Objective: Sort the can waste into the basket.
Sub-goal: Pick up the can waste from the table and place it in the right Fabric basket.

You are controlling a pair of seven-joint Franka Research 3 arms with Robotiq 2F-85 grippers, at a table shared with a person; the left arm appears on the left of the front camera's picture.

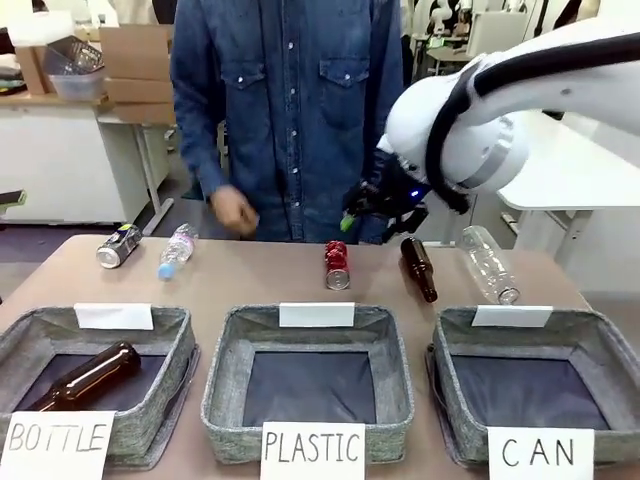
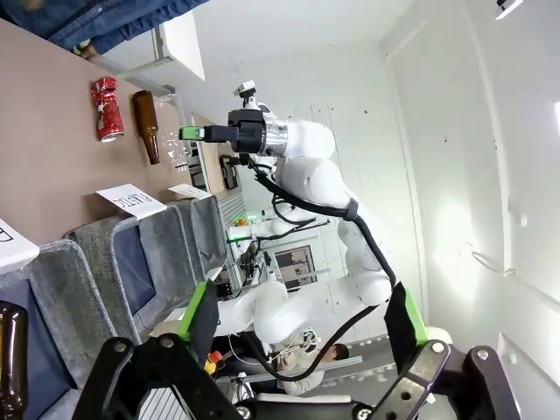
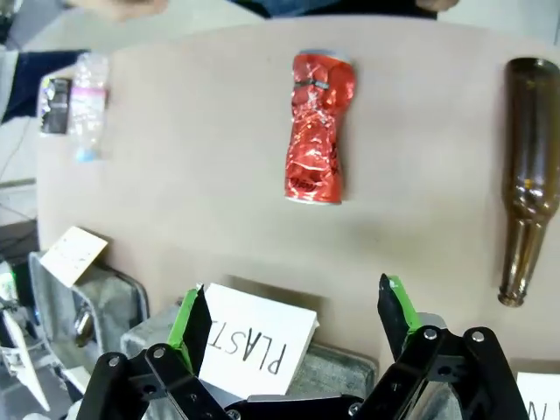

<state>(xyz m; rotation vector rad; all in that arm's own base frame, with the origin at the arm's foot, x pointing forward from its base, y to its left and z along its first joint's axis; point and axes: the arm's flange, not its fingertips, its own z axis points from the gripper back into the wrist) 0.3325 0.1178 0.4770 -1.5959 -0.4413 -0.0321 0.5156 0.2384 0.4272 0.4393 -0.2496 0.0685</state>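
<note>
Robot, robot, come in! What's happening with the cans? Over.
Left tool open; right tool open, aimed at red can. Silver can far left; neither in CAN basket. Brown bottle beside red can.

Right arm (image 1: 480, 120) is showing glossy white rounded shells, with a black ring seam at the joint and a small blue light (image 1: 413, 195) glowing near the wrist. In the left wrist view a black cable (image 2: 350, 210) is running along its white segments. Right gripper (image 3: 293, 319) is showing black linked fingers, silver screws (image 3: 424, 333) and green pads (image 3: 398, 302). Left gripper (image 2: 302, 328) is looking the same: black links, silver screws, green pads. Person (image 1: 285, 100) is wearing a blue denim shirt with long sleeves and two buttoned chest pockets.
</note>
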